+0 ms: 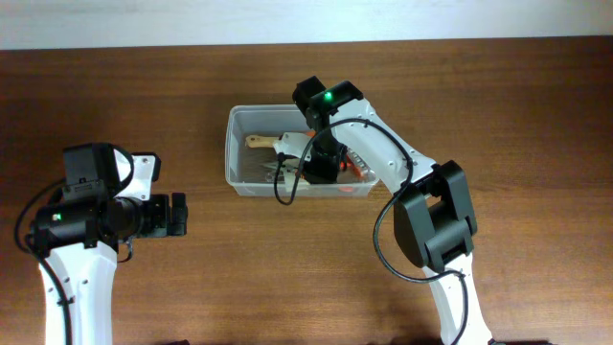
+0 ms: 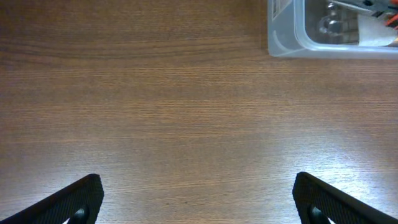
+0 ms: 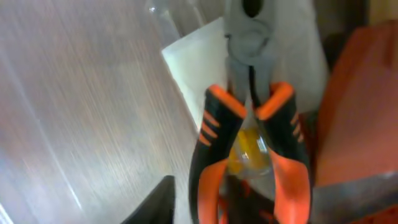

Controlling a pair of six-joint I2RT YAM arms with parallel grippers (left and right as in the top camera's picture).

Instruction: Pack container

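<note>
The counter (image 2: 186, 93) is brown wood-grain, smooth, with a soft sheen where the light falls. The container (image 2: 283, 37) is clear, glossy plastic with slightly cloudy walls. In it, the pliers (image 3: 249, 143) have a dull grey metal head and smooth orange-and-black grips, either plastic or rubber. A brush-like tool (image 1: 257, 141) has a pale bare-wood handle. The left pincer (image 1: 180, 216) is matt black plastic. The left arm's shell (image 1: 72, 287) is white and smooth.

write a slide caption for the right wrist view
Close-up of orange-handled pliers resting inside the clear container
</note>
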